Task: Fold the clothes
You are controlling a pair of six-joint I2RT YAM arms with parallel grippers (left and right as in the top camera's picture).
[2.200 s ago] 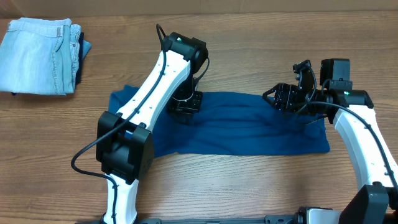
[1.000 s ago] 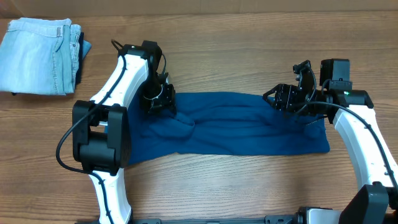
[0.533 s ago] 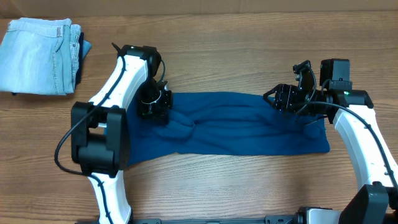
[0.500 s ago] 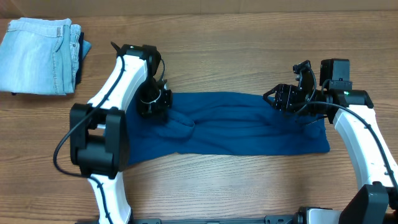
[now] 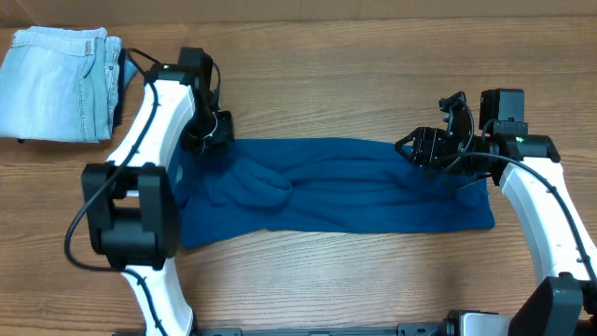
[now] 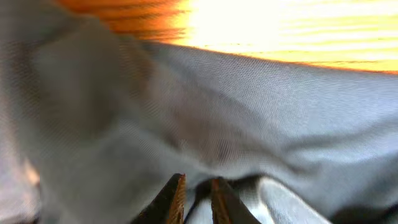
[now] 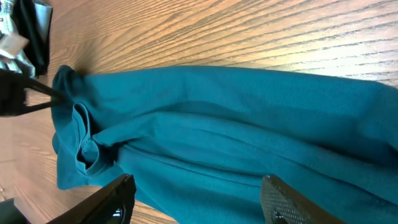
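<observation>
One teal polo shirt (image 5: 354,187), long wrinkled strip; L gripper (image 6: 197,188) pinches corner, R gripper (image 7: 200,198) wide.

One teal polo shirt (image 5: 354,187), one pair of jeans (image 5: 56,84), two robot arms (image 5: 154,131) (image 5: 546,215), one table (image 5: 373,280)

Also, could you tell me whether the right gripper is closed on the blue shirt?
No, in the right wrist view the right gripper stands wide open, with no fold of the shirt pinched between its fingers.
</observation>
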